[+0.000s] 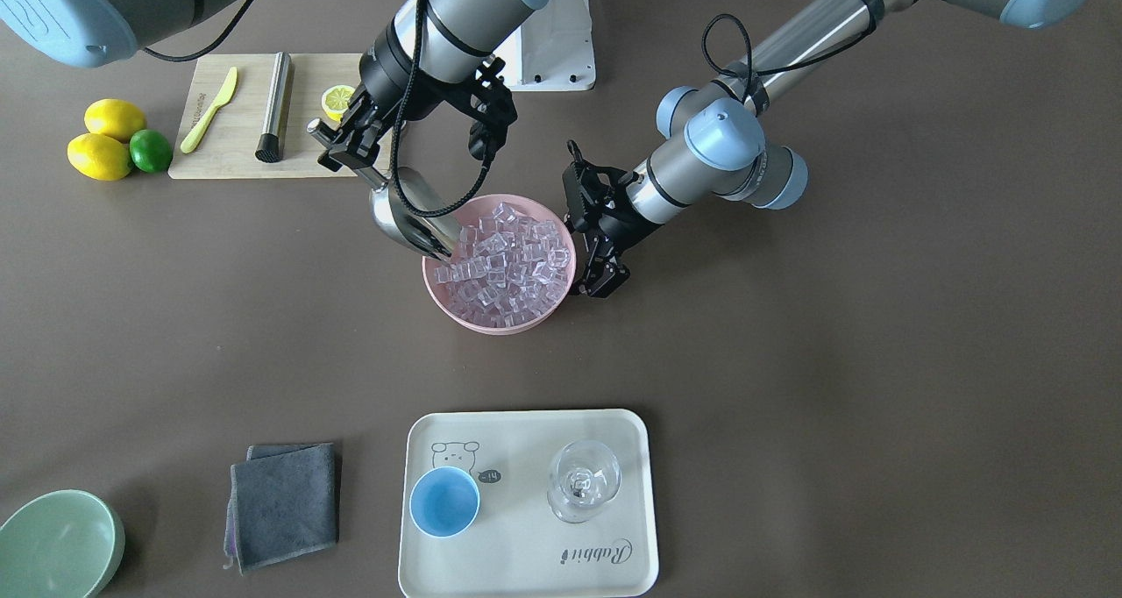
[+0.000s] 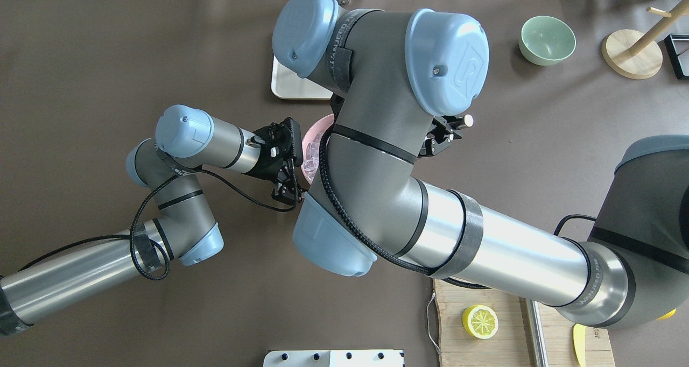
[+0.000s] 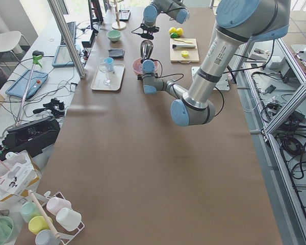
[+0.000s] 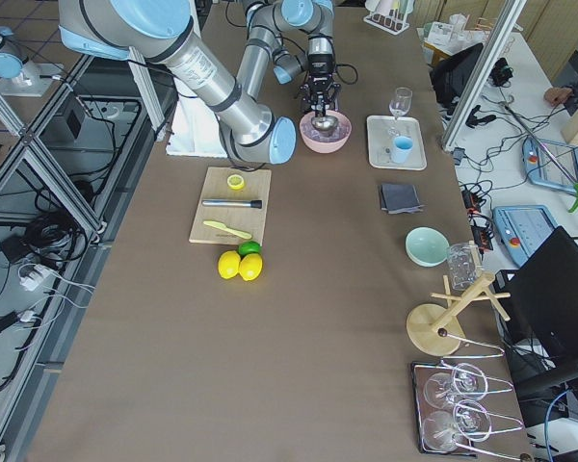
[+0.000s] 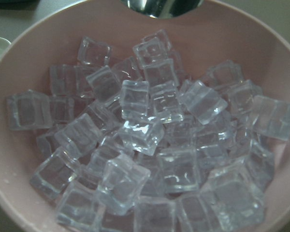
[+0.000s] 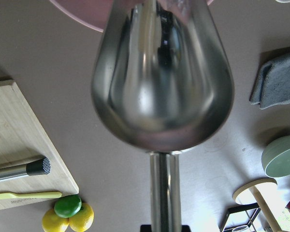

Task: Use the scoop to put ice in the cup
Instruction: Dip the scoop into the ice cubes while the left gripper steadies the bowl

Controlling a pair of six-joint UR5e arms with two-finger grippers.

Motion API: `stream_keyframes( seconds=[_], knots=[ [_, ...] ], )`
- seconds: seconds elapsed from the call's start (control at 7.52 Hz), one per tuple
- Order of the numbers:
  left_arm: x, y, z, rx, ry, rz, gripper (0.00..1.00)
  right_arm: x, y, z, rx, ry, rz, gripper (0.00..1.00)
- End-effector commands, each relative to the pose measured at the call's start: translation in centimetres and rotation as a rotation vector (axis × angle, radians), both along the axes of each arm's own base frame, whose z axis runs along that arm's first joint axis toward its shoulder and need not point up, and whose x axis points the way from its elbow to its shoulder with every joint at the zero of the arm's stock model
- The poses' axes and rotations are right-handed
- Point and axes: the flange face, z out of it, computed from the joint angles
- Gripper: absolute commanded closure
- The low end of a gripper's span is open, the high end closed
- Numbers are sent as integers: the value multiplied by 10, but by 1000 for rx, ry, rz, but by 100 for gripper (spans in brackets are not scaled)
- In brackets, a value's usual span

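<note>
The ice (image 1: 508, 260) fills a pink bowl (image 1: 561, 313) at mid table; it also shows close up in the left wrist view (image 5: 150, 130). My right gripper (image 1: 355, 155) is shut on the handle of the silver scoop (image 1: 408, 217), which is tilted down with its front edge above the ice at the bowl's rim. The scoop fills the right wrist view (image 6: 159, 82). My left gripper (image 1: 596, 278) is at the bowl's opposite rim and appears to pinch it. The light-blue cup (image 1: 444, 501) stands empty on a white tray (image 1: 526, 563), far from both grippers.
A clear stemmed glass (image 1: 584, 481) stands on the tray beside the cup. A grey cloth (image 1: 285, 503) and a pale-green bowl (image 1: 57, 545) lie beyond the tray. A wooden board (image 1: 228, 155) holds a steel cylinder (image 1: 274, 107), a knife and a lemon half; lemons (image 1: 105, 142) lie beside it.
</note>
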Motion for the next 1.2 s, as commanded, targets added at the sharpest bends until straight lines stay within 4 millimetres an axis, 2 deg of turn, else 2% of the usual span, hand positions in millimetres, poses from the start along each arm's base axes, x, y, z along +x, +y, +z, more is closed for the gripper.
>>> stream_keyframes(
  seconds=[0.0, 0.13, 0.27, 0.4, 1.06],
  knots=[
    [0, 0, 0, 0, 0, 0, 2, -15, -7, 12, 14, 28, -8, 100],
    [0, 0, 0, 0, 0, 0, 2, -31, 2, 15, 29, 56, -36, 100],
    [0, 0, 0, 1, 1, 0, 2, -34, 1, 19, 26, 67, -38, 100],
    [0, 0, 0, 1, 1, 0, 2, -43, 8, 21, 39, 82, -57, 100],
    [1, 0, -1, 2, 2, -6, 2, -68, -2, 31, 80, 26, -57, 100]
  ],
)
